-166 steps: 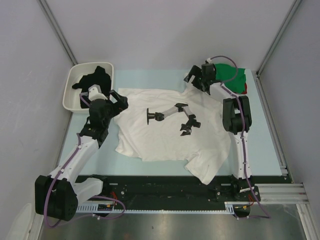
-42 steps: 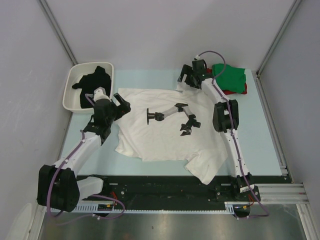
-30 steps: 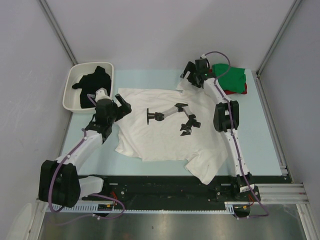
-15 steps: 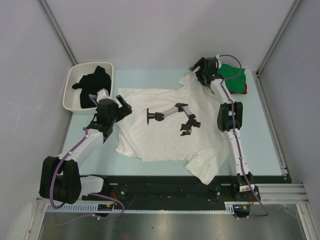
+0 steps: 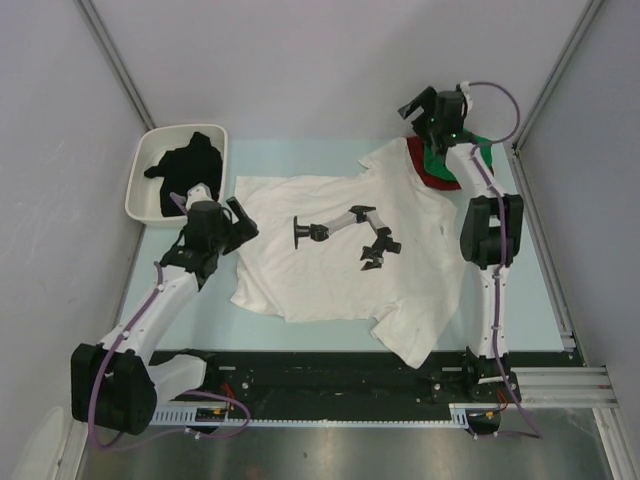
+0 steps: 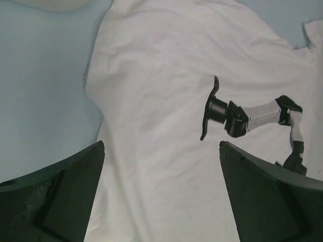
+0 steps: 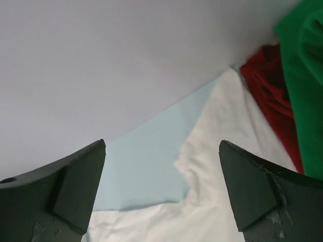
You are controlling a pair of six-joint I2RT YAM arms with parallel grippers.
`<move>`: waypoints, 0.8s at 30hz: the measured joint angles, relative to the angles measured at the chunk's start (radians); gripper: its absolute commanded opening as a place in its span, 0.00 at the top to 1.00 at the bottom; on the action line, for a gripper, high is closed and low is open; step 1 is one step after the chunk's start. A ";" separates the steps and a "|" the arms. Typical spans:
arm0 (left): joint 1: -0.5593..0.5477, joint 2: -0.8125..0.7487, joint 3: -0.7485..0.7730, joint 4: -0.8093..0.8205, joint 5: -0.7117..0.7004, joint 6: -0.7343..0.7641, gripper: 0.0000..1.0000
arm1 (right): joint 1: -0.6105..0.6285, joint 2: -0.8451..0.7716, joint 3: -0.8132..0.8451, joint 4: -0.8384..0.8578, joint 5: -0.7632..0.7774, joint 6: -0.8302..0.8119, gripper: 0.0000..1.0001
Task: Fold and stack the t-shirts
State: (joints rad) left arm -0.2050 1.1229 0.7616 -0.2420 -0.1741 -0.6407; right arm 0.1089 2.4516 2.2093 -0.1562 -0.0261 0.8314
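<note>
Left gripper is spread wide and empty over the white t-shirt. I see the right gripper likewise spread, empty, above the green t-shirt and red t-shirt.

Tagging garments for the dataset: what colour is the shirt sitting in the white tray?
The shirt in the tray is black; clearest in the top external view.

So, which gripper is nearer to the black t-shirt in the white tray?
Left. The left gripper is just beside the tray that holds the black t-shirt, over the white t-shirt's edge. The right gripper is far off, near the green t-shirt and the red t-shirt.
</note>
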 measured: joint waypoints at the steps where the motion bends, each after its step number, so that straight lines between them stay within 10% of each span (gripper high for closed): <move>1: -0.002 -0.008 0.001 -0.019 0.002 0.000 0.00 | 0.000 -0.063 -0.023 -0.006 -0.001 -0.014 0.00; 11: -0.026 -0.163 -0.171 -0.185 0.005 -0.091 0.00 | 0.241 -0.884 -0.570 -0.020 0.091 -0.193 0.00; 24: -0.028 -0.249 -0.390 -0.216 0.036 -0.263 0.18 | 0.542 -1.158 -1.028 -0.217 0.272 -0.311 0.00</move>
State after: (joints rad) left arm -0.2329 0.8734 0.3717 -0.4576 -0.1383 -0.9039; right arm 0.6510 1.2934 1.1809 -0.3737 0.2462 0.5209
